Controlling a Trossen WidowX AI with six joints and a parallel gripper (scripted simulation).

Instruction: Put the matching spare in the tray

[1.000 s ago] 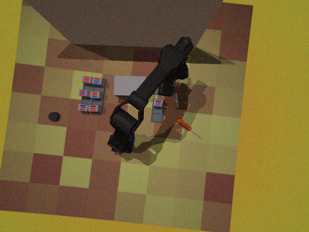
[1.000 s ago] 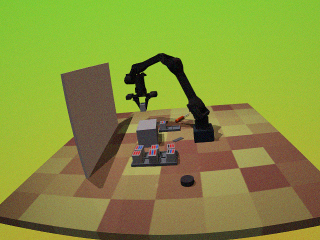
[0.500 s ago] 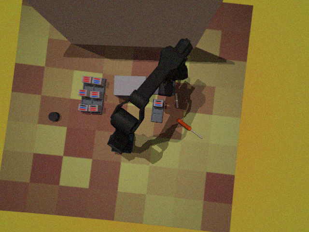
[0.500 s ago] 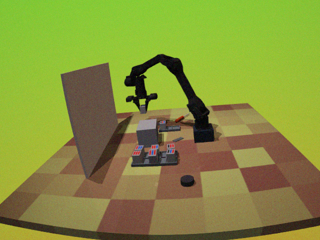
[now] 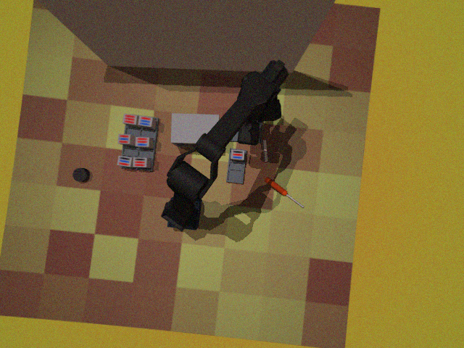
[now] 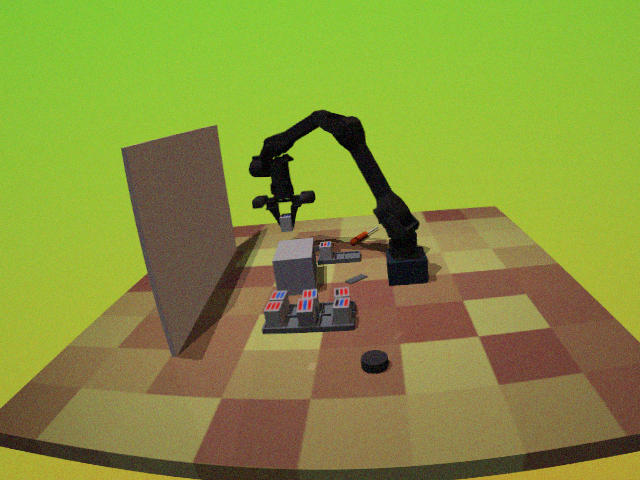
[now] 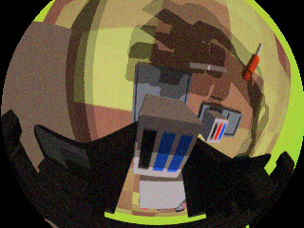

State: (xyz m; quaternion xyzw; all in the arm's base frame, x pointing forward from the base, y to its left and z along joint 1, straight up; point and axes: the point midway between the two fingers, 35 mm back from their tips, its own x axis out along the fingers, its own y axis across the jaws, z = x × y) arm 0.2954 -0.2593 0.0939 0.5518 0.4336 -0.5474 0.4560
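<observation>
My gripper [image 6: 286, 219] [image 7: 160, 129] is shut on a grey block with one black and two blue stripes, held upright in the air. In the wrist view the block overlaps the near part of the flat grey tray [image 7: 144, 101], which lies below; the arm hides most of the tray in the top view. A small holder [image 5: 235, 175] [image 6: 349, 256] bears one unit [image 5: 238, 154] [image 6: 325, 250] [image 7: 218, 130] striped black, red and blue. A larger rack [image 5: 146, 132] [image 6: 310, 328] bears several striped units. I cannot tell which unit is the mounted one, and no printed back is identifiable.
A grey box [image 5: 194, 127] [image 6: 294, 271] [image 7: 161, 192] stands between rack and tray. A tall panel [image 5: 187, 33] [image 6: 180, 232] [image 7: 33, 85] stands beyond. An orange screwdriver [image 5: 277, 187] [image 6: 360, 237] [image 7: 252, 67], a thin strip [image 5: 265, 149] [image 7: 207, 66] and a black disc [image 5: 81, 175] [image 6: 374, 361] lie around.
</observation>
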